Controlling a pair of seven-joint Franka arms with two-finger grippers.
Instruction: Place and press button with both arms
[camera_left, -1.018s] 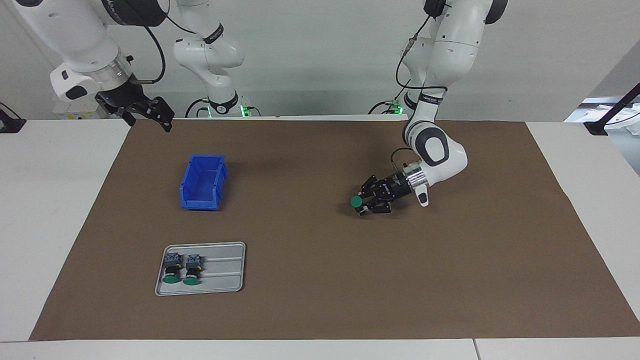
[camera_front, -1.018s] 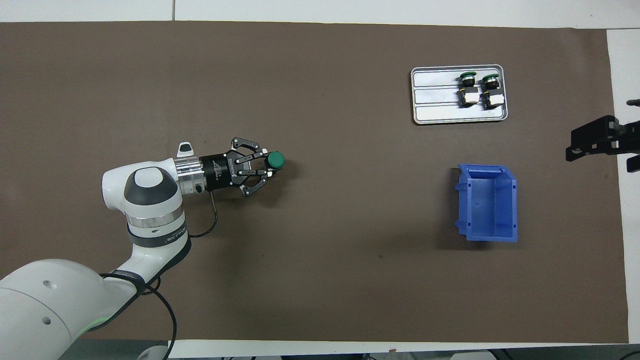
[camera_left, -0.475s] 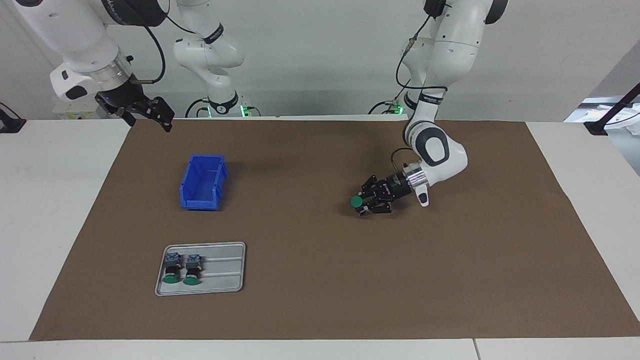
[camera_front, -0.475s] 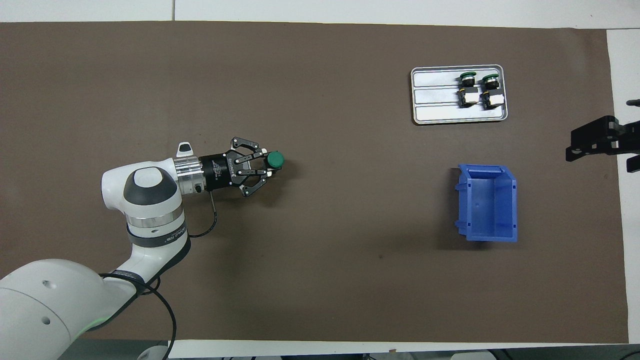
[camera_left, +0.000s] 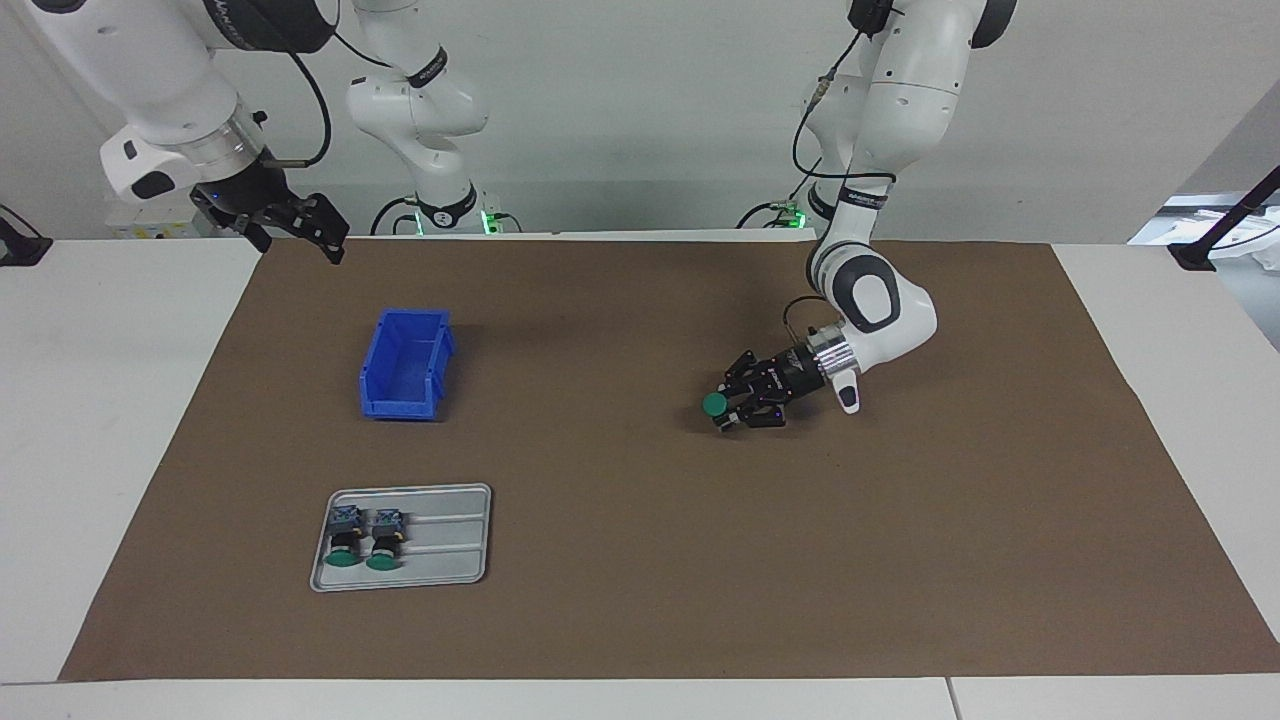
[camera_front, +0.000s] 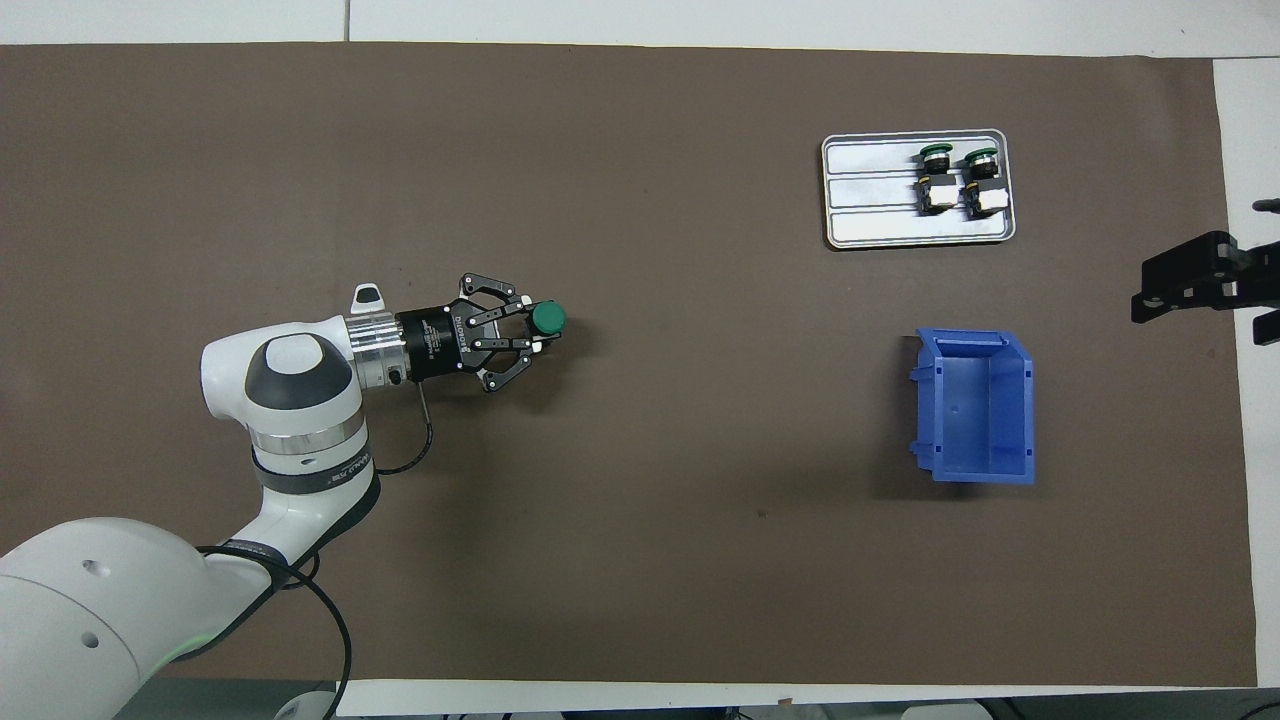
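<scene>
The brown mat (camera_left: 640, 560) covers most of the white desk (camera_left: 90, 440), and everything in play sits on it. The left arm (camera_left: 880, 300), a white jointed robot arm with dark patches, reaches low over the mat's middle stretch toward its own end of the desk. The right arm (camera_left: 160, 110) waits raised over the mat's end nearest its base. A blue plastic bin (camera_left: 405, 362), open-topped and empty, stands toward the right arm's end, and a grey metal tray (camera_left: 450, 545) lies farther from the robots, near the mat's edge away from them. Two spare green-capped switches (camera_left: 362, 538) lie side by side in the tray.

The left gripper (camera_left: 735, 405), black and link-fingered, is closed around the button (camera_left: 714, 403), a small push-button switch whose round green cap points up, low over the mat. The right gripper (camera_left: 300, 225) has its fingers spread and holds nothing.

The likely trouble is in the setting down. The switch is held upright, but on release it could fall on its side or roll, leaving the cap facing sideways and awkward to press. A loosening grip could also let it tip or slide. If the right gripper then presses an unsteadied switch, it may skid across the mat.
</scene>
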